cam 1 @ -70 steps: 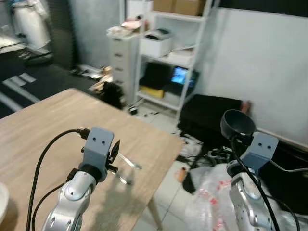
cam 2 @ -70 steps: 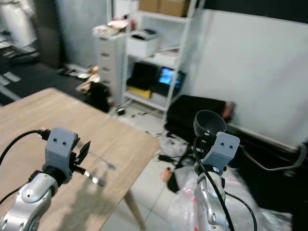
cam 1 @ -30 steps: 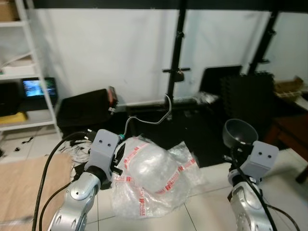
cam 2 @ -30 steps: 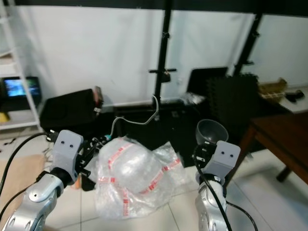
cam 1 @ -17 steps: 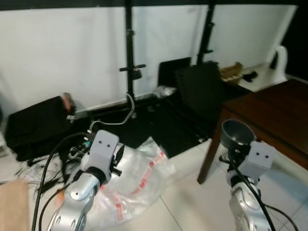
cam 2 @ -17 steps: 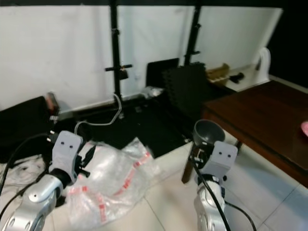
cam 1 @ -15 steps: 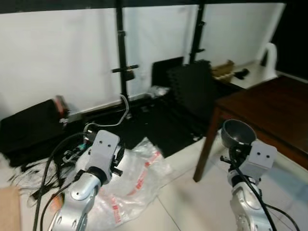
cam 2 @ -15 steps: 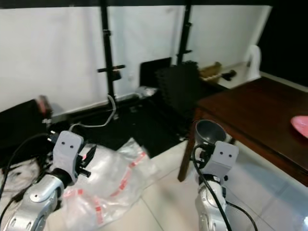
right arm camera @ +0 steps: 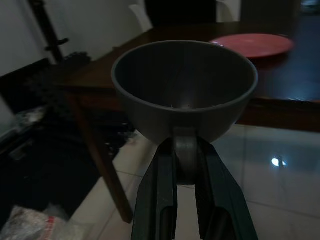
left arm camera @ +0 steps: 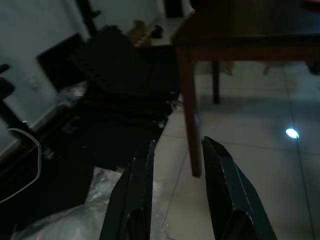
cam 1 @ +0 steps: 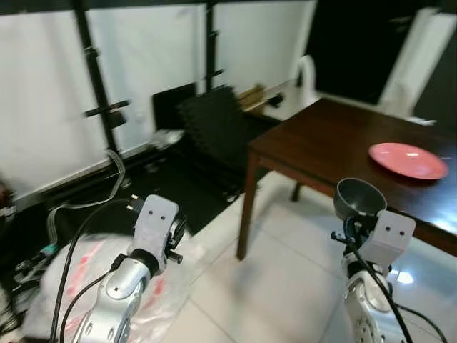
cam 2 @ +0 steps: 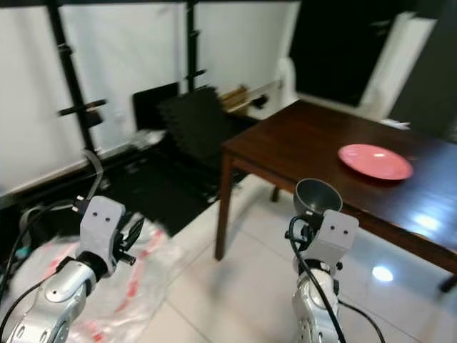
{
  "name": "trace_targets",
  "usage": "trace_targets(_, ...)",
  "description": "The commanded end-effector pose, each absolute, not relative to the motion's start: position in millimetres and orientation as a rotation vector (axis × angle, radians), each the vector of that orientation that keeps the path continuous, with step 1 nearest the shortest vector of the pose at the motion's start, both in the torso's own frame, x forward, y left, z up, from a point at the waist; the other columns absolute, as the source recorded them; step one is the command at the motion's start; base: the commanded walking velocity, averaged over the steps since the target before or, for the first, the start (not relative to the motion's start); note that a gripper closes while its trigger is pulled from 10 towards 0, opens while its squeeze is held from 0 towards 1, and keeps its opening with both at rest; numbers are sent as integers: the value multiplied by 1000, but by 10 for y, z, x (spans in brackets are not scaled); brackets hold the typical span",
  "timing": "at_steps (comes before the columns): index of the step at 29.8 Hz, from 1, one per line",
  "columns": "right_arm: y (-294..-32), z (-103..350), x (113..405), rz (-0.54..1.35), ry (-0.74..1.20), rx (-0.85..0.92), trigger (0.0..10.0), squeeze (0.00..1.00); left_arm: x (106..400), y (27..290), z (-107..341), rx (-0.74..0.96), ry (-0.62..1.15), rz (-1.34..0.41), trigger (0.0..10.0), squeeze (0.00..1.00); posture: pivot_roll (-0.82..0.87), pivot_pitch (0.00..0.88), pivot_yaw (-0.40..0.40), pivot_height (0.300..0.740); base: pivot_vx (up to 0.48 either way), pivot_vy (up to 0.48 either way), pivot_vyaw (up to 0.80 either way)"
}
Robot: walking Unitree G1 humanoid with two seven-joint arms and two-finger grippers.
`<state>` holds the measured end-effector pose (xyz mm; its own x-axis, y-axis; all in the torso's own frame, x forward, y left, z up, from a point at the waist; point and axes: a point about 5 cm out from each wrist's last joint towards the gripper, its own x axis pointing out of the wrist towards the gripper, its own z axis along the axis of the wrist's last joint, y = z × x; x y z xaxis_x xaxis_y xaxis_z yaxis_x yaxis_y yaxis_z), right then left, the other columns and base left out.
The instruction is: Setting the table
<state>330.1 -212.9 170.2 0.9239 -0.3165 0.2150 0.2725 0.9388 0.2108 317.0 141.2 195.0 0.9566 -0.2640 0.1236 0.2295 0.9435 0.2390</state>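
1. Two grippers are hanging raised over white floor tiles [cam 1: 285, 286]; the right gripper [right arm camera: 186, 165] is clamping the handle of an upright grey cup [right arm camera: 185, 90].
2. Ahead, a dark wooden table [cam 1: 321, 146] is carrying a pink plate [cam 1: 407, 160].
3. The left gripper [left arm camera: 175, 165] is hovering with fingers apart, holding nothing.
4. Clear plastic wrapping [cam 2: 136, 279] and black foam mats [cam 1: 214, 125] are lying to the left.

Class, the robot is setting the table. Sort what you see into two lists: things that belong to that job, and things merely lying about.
Belongs to the job:
- grey cup, held by its handle in the right gripper
- pink plate
- dark wooden table

Just lying about:
- plastic wrap with red tape on the floor
- black foam mats against the wall
- black stand poles
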Motion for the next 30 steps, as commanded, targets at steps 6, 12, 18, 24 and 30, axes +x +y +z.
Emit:
trace_targets(6,-2137,1662,3277,-311,-241,176,10000,0,3163,1407,1944,225,-159,-255,10000,0,88,113,65,740,0,0,-800)
trace_targets(12,-2132,1664,3274,-313,-242,176,10000,0,3167,1401,1947,218,-161,-260,10000,0,88,112,67,740,0,0,-800)
trace_targets(18,-2133,1666,3274,-315,-244,178,10000,0,3172,1393,1946,187,-152,-262,10000,0,88,112,69,740,0,0,-800)
trace_targets(24,-2130,1673,3275,-317,-248,181,10000,0,3196,1399,1966,155,-158,-255,10000,0,85,110,72,740,0,0,-800)
trace_targets(30,-2109,1711,3275,-299,-272,179,10000,0,3210,1393,1997,159,-198,-246,10000,0,83,109,73,740,71,0,-663)
